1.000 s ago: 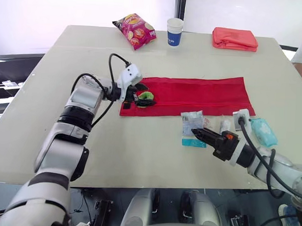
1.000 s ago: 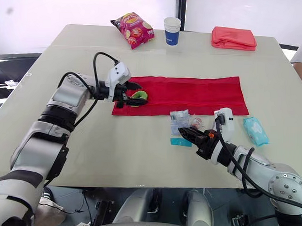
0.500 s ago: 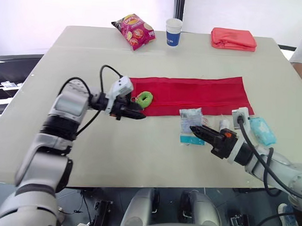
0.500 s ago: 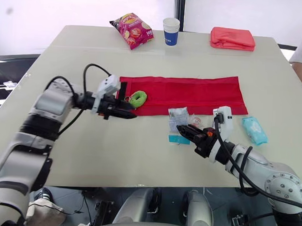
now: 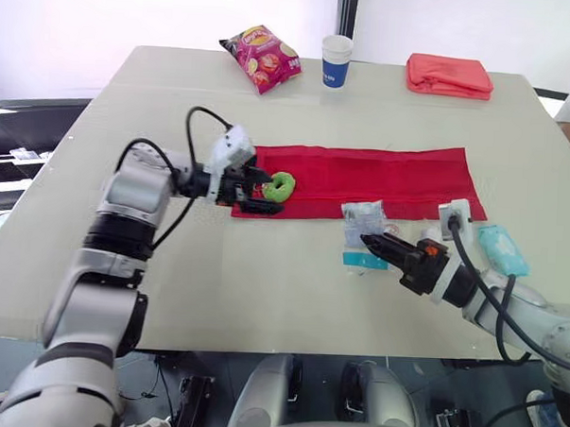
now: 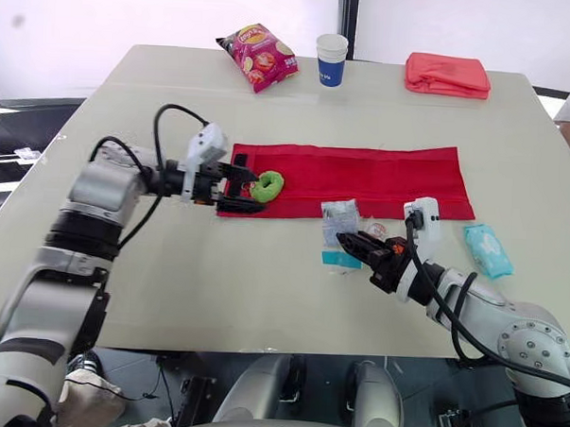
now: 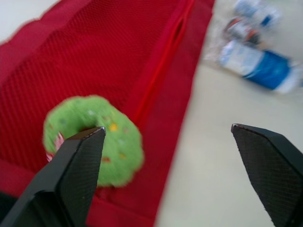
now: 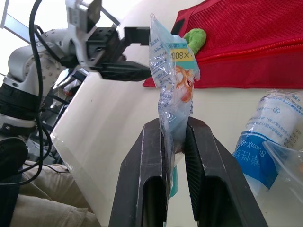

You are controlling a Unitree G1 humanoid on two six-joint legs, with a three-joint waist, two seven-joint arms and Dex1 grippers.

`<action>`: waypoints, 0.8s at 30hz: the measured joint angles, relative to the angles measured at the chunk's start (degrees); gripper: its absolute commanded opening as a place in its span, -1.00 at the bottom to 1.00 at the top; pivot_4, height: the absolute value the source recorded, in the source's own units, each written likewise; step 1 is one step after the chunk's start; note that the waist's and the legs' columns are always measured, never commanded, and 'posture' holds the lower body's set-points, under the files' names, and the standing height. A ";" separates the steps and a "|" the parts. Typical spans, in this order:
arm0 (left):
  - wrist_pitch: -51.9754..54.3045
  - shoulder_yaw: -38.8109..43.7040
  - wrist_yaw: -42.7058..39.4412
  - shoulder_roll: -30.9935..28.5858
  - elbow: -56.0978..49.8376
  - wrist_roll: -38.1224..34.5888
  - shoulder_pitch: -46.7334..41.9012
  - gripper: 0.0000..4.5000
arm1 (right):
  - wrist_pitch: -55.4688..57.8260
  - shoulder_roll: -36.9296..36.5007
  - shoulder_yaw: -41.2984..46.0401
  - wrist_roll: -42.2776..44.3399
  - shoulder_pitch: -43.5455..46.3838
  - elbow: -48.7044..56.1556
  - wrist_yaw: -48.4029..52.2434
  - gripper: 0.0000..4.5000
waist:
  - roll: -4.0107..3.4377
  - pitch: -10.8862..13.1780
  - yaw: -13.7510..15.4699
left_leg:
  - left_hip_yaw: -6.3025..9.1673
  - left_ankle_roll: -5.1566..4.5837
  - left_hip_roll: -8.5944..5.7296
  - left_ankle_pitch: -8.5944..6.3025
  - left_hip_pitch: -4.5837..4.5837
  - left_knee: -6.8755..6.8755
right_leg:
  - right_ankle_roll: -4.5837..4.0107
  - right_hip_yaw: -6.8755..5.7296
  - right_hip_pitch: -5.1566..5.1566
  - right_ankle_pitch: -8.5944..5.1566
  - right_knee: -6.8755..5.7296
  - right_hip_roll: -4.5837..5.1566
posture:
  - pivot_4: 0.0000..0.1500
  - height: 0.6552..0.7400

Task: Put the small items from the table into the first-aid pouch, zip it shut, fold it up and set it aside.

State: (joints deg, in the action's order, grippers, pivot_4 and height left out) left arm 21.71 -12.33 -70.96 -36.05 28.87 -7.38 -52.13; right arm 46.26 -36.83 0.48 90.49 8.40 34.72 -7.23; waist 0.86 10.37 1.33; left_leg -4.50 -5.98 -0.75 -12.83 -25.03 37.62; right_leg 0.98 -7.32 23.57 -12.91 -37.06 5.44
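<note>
My left finger [image 7: 71,184] hides part of the green ring [image 7: 120,142]; the packets [image 7: 258,66] beside the pouch's [image 7: 94,56] front edge are blurred.

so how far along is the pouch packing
Barely started. The red pouch lies flat and unfolded, a green ring resting on its left end by the open left gripper. The right gripper is shut on a clear packet. A bandage roll and a teal pack sit on the table; zipping, folding and setting aside remain.
</note>
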 measured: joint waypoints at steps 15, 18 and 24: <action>-31.30 -8.61 4.72 4.24 26.06 18.43 -11.83 1.00 | -0.38 0.71 0.00 -0.12 -0.11 0.94 -1.88 -0.97 | 0.02 0.00 -0.42 | -0.11 -0.08 0.03 -0.04 0.00 0.06 | 0.07 0.03 0.01 0.03 -0.01 -0.06 | 1.00 1.00; -34.70 -9.07 6.50 4.49 29.36 20.99 -13.38 1.00 | -0.42 1.06 0.00 -0.30 -0.12 1.05 -2.00 -0.97 | 0.03 0.00 -0.42 | -0.12 -0.16 0.03 -0.09 -0.02 0.17 | 0.14 0.04 0.00 0.07 -0.02 -0.06 | 1.00 1.00; -36.16 -8.89 10.35 5.75 32.62 23.02 -14.99 1.00 | -0.43 1.19 0.00 -0.72 -0.20 1.12 -2.04 -0.97 | 0.03 0.00 -0.40 | -0.10 -0.45 0.05 -0.27 -0.14 0.64 | 0.23 0.05 0.00 0.11 -0.22 -0.05 | 1.00 1.00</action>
State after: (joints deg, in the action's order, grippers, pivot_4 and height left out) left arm -14.45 -21.23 -60.61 -30.30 61.49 15.64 -67.11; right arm 45.83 -35.64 0.48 89.76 8.20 35.84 -9.27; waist 0.88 10.37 0.93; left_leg -4.60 -6.44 -0.70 -13.11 -25.17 38.26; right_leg 1.21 -7.27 23.57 -12.80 -37.27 5.39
